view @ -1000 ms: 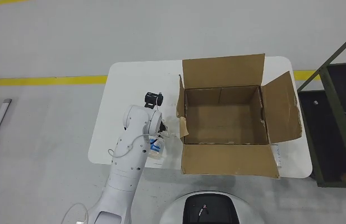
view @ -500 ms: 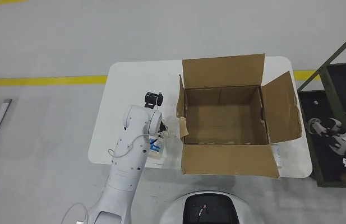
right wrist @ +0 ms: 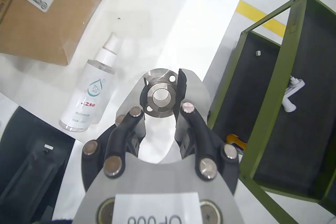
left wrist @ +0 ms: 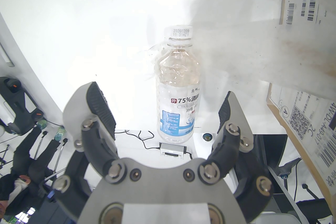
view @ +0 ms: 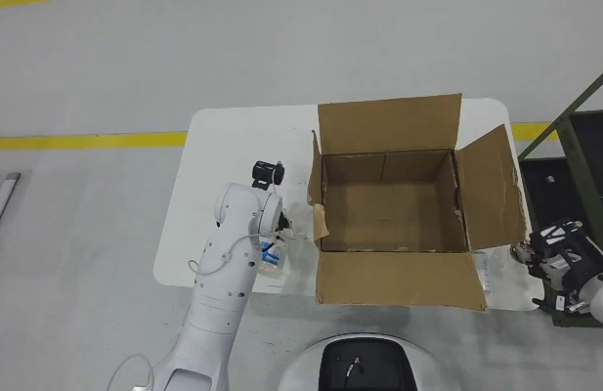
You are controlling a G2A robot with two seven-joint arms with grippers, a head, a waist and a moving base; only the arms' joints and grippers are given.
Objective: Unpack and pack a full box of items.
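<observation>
Left tool (left wrist: pixel 160 90) poised over bottle (left wrist: pixel 178 72)

Left arm (view: pixel 228 283): glossy white rounded casing, thin white cable (view: pixel 223 246) along it. Right arm (view: pixel 575 269): white shell, black joints. Left jaws, right jaws: black ribbed pads (left wrist: pixel 101 109), black links (left wrist: pixel 98 146), silver screws (left wrist: pixel 114 171), grey metal plate (left wrist: pixel 162 191), white label (right wrist: pixel 157 205).

Matt cardboard box (view: pixel 389 124), clear plastic bottle (left wrist: pixel 177 93), shiny metal flange (right wrist: pixel 150 98)
</observation>
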